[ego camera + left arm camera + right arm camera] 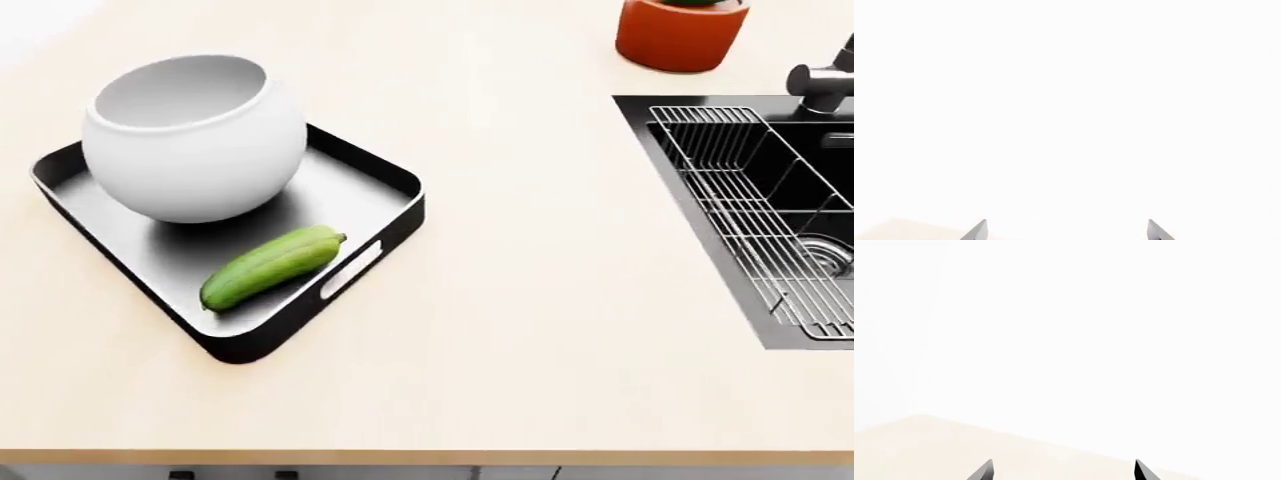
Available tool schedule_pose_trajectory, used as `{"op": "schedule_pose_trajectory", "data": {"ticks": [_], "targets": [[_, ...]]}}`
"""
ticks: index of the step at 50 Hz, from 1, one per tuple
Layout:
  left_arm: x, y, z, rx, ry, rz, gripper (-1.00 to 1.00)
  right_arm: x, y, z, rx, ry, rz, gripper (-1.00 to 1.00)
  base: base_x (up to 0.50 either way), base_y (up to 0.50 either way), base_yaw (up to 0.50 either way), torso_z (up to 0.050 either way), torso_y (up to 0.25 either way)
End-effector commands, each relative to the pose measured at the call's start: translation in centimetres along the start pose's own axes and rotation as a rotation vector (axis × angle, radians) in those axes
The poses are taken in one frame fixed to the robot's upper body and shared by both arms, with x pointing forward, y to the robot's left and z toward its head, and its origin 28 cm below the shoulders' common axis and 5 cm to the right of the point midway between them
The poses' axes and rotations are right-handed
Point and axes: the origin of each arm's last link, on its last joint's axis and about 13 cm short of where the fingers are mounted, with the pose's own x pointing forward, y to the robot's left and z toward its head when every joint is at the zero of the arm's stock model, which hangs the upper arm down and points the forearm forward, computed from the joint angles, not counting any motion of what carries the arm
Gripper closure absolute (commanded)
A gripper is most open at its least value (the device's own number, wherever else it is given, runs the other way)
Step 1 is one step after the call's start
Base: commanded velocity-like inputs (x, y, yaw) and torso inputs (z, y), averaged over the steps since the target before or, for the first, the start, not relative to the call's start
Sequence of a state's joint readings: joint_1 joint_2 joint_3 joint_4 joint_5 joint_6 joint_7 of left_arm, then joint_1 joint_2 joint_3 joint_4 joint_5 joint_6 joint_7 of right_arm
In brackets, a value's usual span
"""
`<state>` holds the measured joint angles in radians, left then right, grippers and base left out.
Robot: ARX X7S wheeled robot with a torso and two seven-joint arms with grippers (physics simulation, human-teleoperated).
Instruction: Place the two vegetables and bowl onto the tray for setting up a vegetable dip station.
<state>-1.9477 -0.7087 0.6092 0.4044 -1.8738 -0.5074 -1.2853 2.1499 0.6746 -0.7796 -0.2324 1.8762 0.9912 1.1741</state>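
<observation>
With both grippers, left [1066,231] and right [1063,471], spread apart and empty, the bowl [195,135] and cucumber [271,266] are seen on the tray [380,180]; the unseen carrot must be found, then gripped mid-body.

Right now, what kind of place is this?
Likely a kitchen counter: a pale wooden worktop with a black inset sink holding a wire rack, and a tray carrying a white bowl and green vegetable.

No readable text, label, brand, number or sign anywhere; both wrist views largely washed out white, so perhaps something faint there beyond telling.
</observation>
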Motion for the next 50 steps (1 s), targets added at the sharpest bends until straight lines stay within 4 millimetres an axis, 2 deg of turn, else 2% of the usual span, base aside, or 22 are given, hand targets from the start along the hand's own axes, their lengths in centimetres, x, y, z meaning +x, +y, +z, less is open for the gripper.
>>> {"op": "schedule_pose_trajectory", "data": {"ticks": [1,50], "targets": [[0.01,0.36,0.26,-0.003,-0.016,0.024,-1.0,0.15,-0.03,-0.22,0.011,-0.002,0.007,-1.0,0.0,-0.5,0.0,0.0,0.0],[-0.05,0.45,0.66,-0.006,-0.027,0.028,-1.0,0.2,-0.05,-0.32,0.015,-0.004,0.008,-1.0,0.0,-0.5,0.0,0.0,0.0]]}}
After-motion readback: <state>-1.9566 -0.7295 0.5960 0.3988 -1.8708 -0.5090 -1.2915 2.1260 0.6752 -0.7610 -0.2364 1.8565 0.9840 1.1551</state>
